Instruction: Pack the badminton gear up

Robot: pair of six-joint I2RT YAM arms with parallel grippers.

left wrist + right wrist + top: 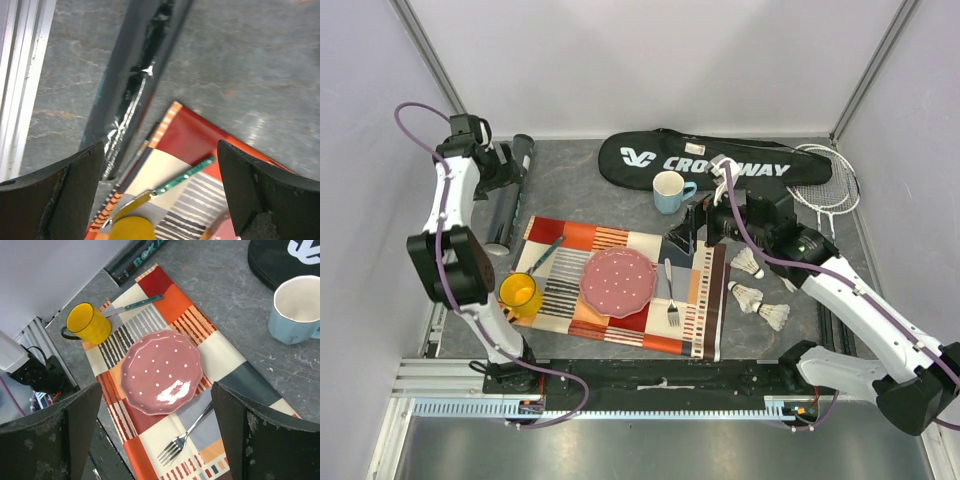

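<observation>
Leftward on the table (580, 195), the dark tube (509, 200) lies with its long axis running near to far, its far end tipped slightly right and its near end by the corner of the striped placemat (705, 300). The left gripper (159, 155) hangs above it, jaws spread wide and pinching nothing; from the wrist, the tube crosses below the gap, closer to one finger (75, 195). The black bag (720, 160) lies crosswise along the far edge, with a blue cup (670, 190) at its near rim; the rackets (825, 185) show their heads off its right end. Three shuttlecocks (748, 262) lie on their sides just right of the placemat. The right gripper (156, 390), likewise wide and empty, hovers beyond and to the right of the pink plate (150, 360), with the shuttlecocks off to its right.
</observation>
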